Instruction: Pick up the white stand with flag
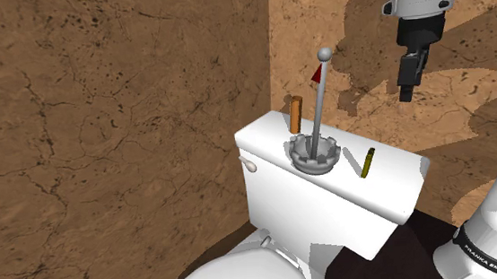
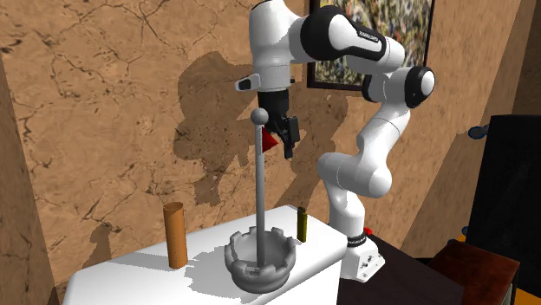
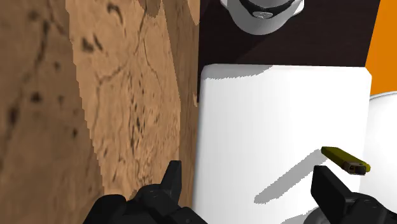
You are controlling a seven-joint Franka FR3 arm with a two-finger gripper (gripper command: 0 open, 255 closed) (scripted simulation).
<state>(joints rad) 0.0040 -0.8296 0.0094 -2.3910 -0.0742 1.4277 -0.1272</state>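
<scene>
- Pincer [image 1: 407, 91] hangs in the air well above the toilet tank lid [image 1: 380, 188], pointing down. In the shoulder view it is to the right of the flagpole's top.
- In the wrist view its two black fingers [image 3: 172, 181] stand wide apart with only the white lid [image 3: 280, 114] between them. The pincer [image 3: 248, 172] is released and carries nothing.
- Grey stand with flag [image 1: 312, 154] sits on the lid about midway along it. It has a round base with a notched, castle-like rim, and a thin grey pole rises from its centre to a small ball.
- A small red flag [image 1: 317, 70] sits just under the ball. In the second exterior view the pincer [image 2: 286, 143] partly overlaps it, level with the pole's top, and touches nothing of the stand [image 2: 260, 260].
- A brown cylinder [image 1: 296, 114] stands upright on the lid near the wall, on the shoulder view's left of the stand and apart from it.
- An olive-yellow lighter [image 1: 368, 163] stands on the lid on the other side of the stand, near the front edge. In the wrist view the lighter [image 3: 345, 160] is close to one finger.
- The toilet bowl [image 1: 238, 274] is below the tank, and cracked brown walls surround it.
</scene>
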